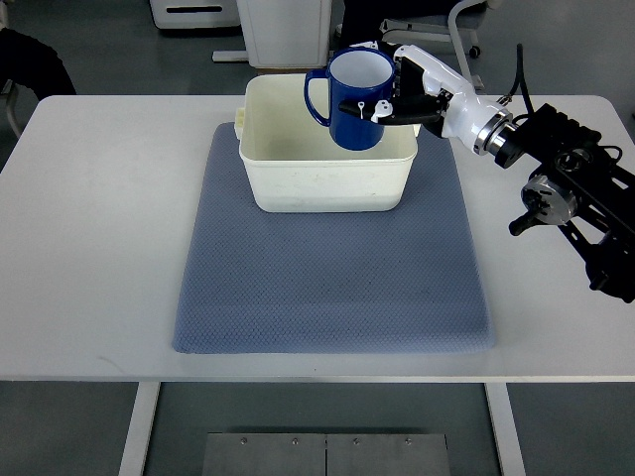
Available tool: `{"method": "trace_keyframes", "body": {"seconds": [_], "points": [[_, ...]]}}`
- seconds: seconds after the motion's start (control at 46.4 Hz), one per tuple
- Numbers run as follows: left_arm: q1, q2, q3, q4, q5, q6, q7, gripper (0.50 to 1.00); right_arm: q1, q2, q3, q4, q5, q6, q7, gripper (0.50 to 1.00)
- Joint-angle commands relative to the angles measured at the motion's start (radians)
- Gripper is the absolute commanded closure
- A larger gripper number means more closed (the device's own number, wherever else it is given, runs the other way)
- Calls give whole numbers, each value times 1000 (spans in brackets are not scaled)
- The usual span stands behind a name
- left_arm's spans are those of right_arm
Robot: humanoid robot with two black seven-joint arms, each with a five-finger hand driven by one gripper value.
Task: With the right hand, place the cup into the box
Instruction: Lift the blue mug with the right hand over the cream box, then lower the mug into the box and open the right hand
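With the cup [355,99] grasped upright by the right hand's [412,89] fingers, it should be lowered straight into the box [327,178] near the desk's far edge.

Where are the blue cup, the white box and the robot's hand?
blue cup [349,114], top view, on its blue outer wall below the rim.
white box [327,183], top view, on its front wall.
right hand [397,94], top view, on the fingers gripping the cup's side.

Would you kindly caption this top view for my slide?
Right hand holds blue mug upright over cream box on grey mat.
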Motion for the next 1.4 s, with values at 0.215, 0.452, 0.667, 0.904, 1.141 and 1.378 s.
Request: {"method": "trace_keyframes", "body": {"seconds": [0.215,0.452,0.667,0.904,1.141,1.378], "points": [[1,0,0,0,0,0,0,500,58,83,-13,-125,1,-65,0,1000],[1,0,0,0,0,0,0,500,77,128,-82,-201,-1,-139,6,1000],[1,0,0,0,0,0,0,500,77,152,-107,-261,1,-154,17,1000],[1,0,-2,0,0,0,0,500,72,163,-111,-275,1,-154,25,1000],[1,0,0,0,0,0,0,500,69,163,-122,-275,1,-154,25,1000],[-1,0,0,0,0,0,0,500,69,165,-144,-277,1,-156,25,609]]}}
